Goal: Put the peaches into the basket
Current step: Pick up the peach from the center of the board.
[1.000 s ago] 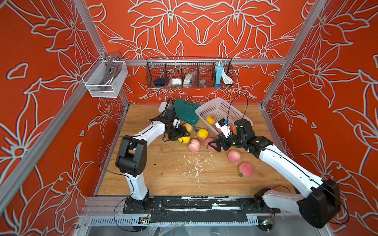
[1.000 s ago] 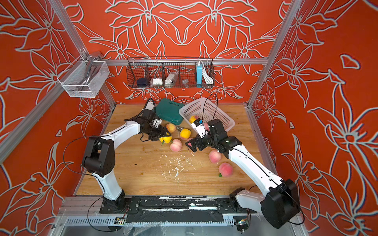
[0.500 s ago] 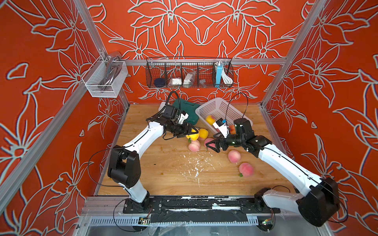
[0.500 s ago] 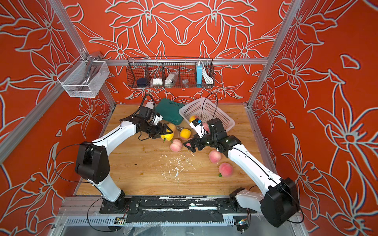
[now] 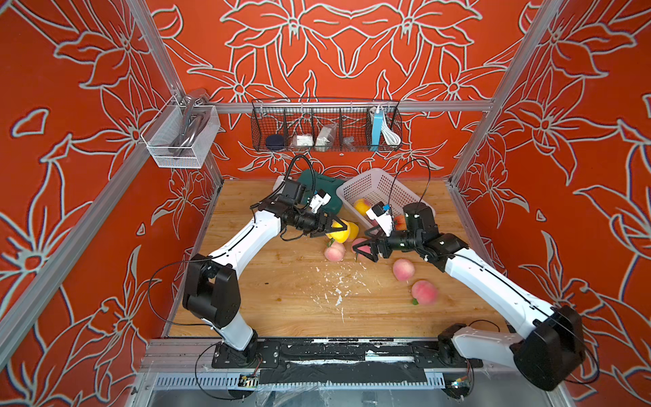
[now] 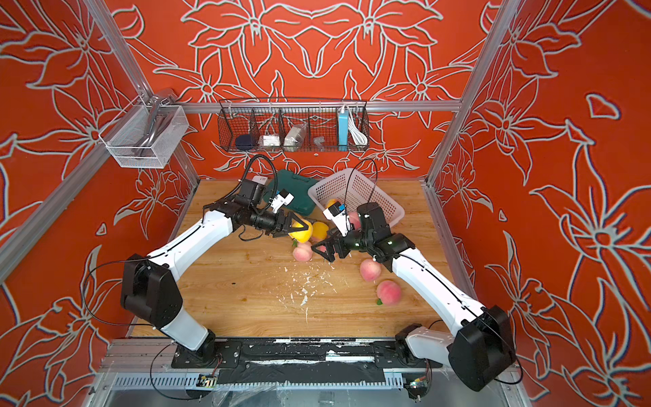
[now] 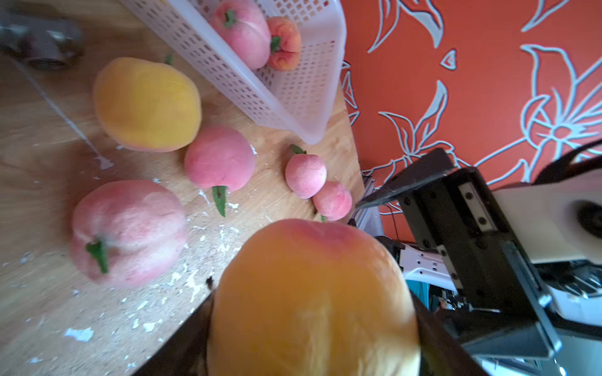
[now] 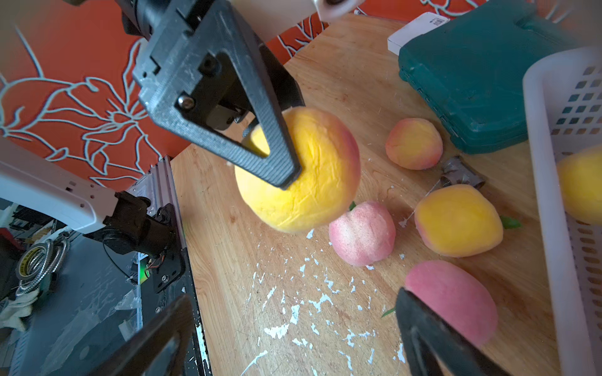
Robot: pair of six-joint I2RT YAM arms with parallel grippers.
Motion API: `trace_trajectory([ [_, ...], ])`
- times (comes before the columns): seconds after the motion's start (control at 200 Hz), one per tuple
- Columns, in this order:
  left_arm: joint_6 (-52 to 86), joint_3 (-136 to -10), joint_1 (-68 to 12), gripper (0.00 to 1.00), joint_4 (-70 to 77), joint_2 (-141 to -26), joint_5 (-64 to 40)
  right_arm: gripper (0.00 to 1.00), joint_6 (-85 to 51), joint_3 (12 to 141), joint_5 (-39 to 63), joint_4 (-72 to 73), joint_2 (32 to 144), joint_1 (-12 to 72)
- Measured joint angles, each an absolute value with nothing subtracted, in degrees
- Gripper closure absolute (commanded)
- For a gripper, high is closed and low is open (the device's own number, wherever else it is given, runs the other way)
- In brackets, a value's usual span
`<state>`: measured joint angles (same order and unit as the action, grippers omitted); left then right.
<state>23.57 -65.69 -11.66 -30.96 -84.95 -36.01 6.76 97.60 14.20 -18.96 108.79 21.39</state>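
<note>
We see a wooden table with the white perforated basket at 1 o'clock, a few peaches inside. At the basket's 8 o'clock the left gripper pinches a yellow peach off the table. The right gripper hangs spread with a pink peach beside one finger.

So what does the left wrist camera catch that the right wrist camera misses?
Only the left wrist view: inside the basket, a pink peach and an orange-red peach, plus two small pink peaches farther off. Only the right wrist view: the green case, a small orange peach near it, and the left fingers seen from outside, clamped on a yellow peach. Both: that held yellow peach, the basket wall, a loose yellow peach on the wooden table, and white flakes.
</note>
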Motion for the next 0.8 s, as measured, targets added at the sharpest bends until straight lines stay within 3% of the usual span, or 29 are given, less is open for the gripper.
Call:
trace_trajectory([
  [0.365,22.5,-67.61,-11.62,0.09,-30.92,-85.93,-35.62,0.3,3.09,110.02,13.5,-20.6,120.64,19.51],
  [0.801,22.5,-67.7,-11.62,0.09,-30.48,-86.37,-35.66,0.3,-1.17,111.98,13.32,-22.41,125.62,19.11],
])
